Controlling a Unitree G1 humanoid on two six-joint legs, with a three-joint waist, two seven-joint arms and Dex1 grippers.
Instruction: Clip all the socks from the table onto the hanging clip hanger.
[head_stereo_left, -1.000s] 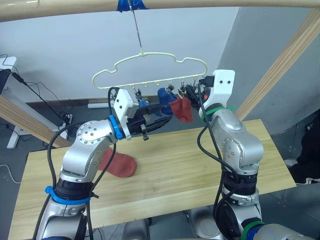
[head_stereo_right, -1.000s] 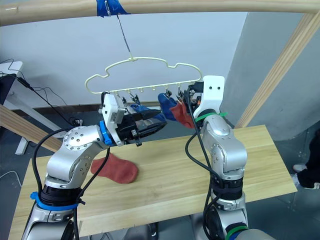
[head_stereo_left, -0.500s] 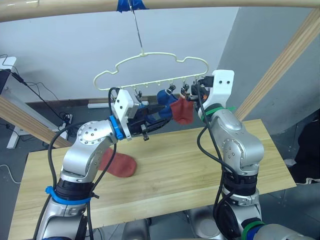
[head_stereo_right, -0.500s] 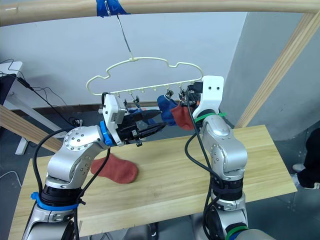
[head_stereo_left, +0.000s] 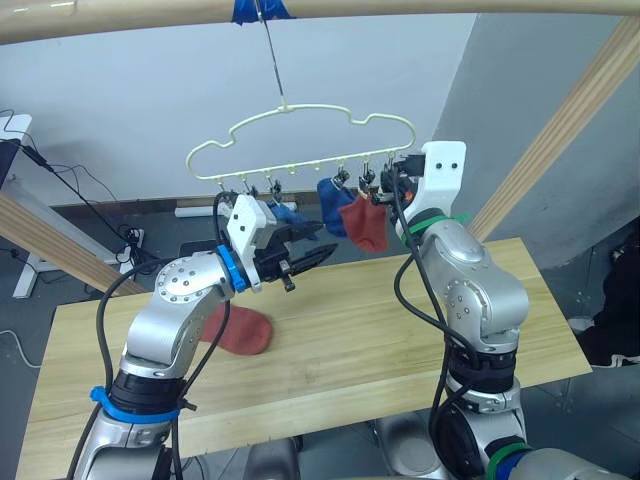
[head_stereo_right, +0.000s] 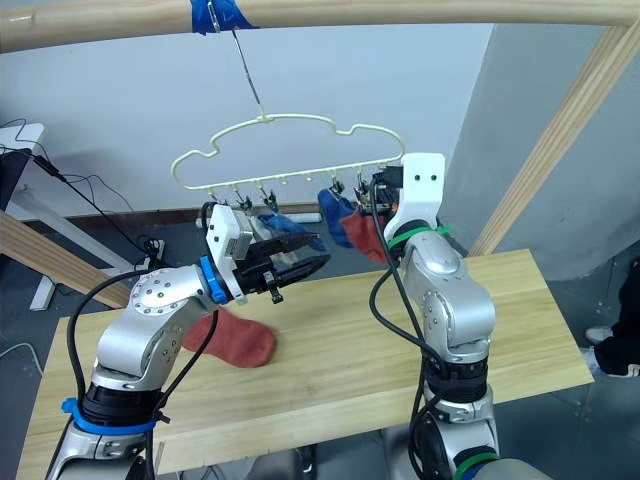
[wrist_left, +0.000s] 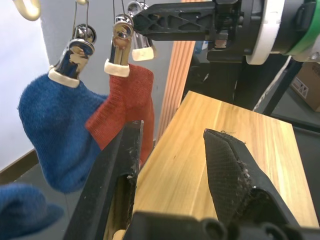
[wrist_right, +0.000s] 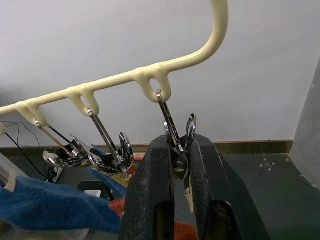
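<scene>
- Pale grey walls back the scene; a round wooden rail (head_stereo_left: 400, 8) with a blue tape patch (head_stereo_left: 262, 10) spans the top, and slanted wooden posts (head_stereo_left: 560, 130) frame the sides.
- Worktop (head_stereo_left: 340, 340): a long light wood plank top with visible grain, its long axis running left to right.
- Clip hanger (head_stereo_left: 300, 140): thin cream-yellow wire with a cloud-shaped outline, hanging from the taped rail by a long metal hook (head_stereo_left: 272, 60). Its long axis runs left to right, above the far edge of the worktop; small metal clips hang in a row from its lower bar.
- Blue sock (head_stereo_left: 330, 200) and rust-red sock (head_stereo_left: 366, 224): soft fabric, each held at the cuff by its own clip near the right end of the hanger, hanging with the long axis roughly vertical and touching each other.
- A second blue sock (head_stereo_left: 288, 214) hangs further left on the hanger, behind the left gripper.
- A second rust-red sock (head_stereo_left: 238, 330) lies flat on the left half of the worktop, partly hidden by the left arm, rounded end towards the right.
- Left gripper (wrist_left: 172, 150): fingers spread apart and holding nothing, pointing right towards the hanging socks, just below the clip row.
- Right gripper (wrist_right: 179, 165): raised at the right end of the hanger, fingers pressed together on the endmost metal clip (wrist_right: 178, 137).
</scene>
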